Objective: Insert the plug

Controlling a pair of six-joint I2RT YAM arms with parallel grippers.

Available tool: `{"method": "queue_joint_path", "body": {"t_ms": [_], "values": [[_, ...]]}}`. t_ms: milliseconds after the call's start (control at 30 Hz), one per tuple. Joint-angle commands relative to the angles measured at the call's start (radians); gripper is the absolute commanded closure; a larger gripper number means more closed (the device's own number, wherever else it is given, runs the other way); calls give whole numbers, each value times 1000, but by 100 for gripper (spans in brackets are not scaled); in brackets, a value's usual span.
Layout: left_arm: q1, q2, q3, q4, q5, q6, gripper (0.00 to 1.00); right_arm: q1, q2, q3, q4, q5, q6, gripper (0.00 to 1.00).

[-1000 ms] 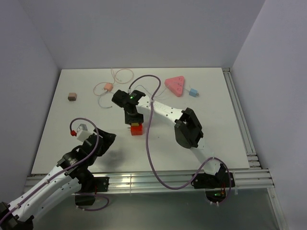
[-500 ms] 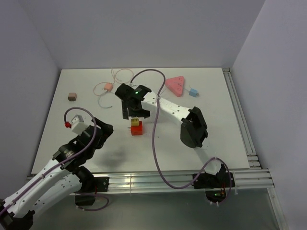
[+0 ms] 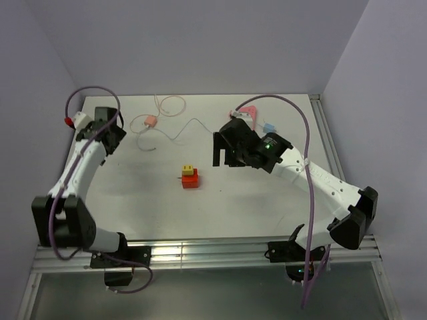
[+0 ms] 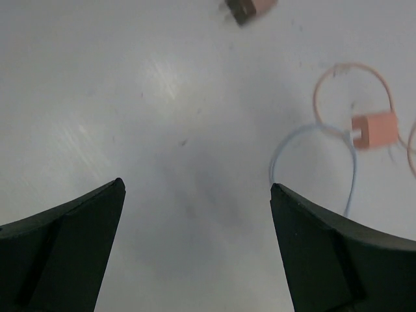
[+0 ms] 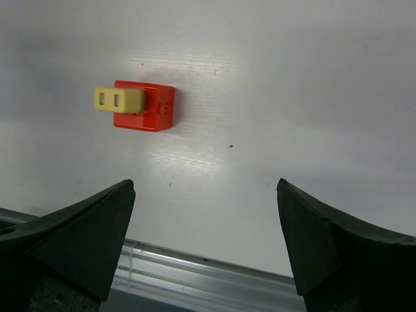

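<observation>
The light-blue plug point(image 3: 269, 127) lies at the back right of the table, beside the pink triangular socket strip point(image 3: 248, 111), which my right arm partly covers. My right gripper point(image 3: 223, 157) point(image 5: 205, 184) hangs open and empty over the middle of the table, left of and nearer than the plug. My left gripper point(image 3: 110, 137) point(image 4: 197, 186) is open and empty over the far left of the table, with bare surface between its fingers. Neither wrist view shows the plug.
A red block point(image 3: 191, 179) point(image 5: 144, 108) with a yellow plug point(image 5: 117, 99) in it sits mid-table. A salmon block point(image 3: 151, 121) point(image 4: 374, 129) with looping thin cables lies at the back left. A brownish cube point(image 4: 250, 6) lies ahead of the left gripper. Metal rails point(image 3: 200, 250) line the near edge.
My right gripper let go at the red block, opened and swung right toward the pink strip. My left arm swept from the near left up to the far left, its jaws opening wide.
</observation>
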Motion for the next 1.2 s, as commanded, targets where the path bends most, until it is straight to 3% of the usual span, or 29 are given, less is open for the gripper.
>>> {"method": "queue_joint_path", "body": {"t_ms": [0,167,367,567,767,1000,1067,1167], "values": [[129,236,271,-65,39,62,1,-15,-23,-159,117,-50,-40,4],[229,552,583,-148,59,68,0,-28,-72,-328,255,-174,-51,5],[305,810,804,-146,140,68,0,-34,-81,-491,378,-226,-38,5],[338,908,835,-21,234,99,2,-64,-95,-617,435,-248,-37,6],[340,1026,926,-36,235,37,2,-133,-140,-686,447,-265,-54,6],[341,1080,918,-11,246,-15,2,-169,-140,-704,449,-280,-63,6],[340,1077,903,-28,227,-29,7,-173,-143,-701,446,-280,-65,6],[340,1025,806,32,247,-26,24,-176,-152,-698,439,-280,-63,7]]}}
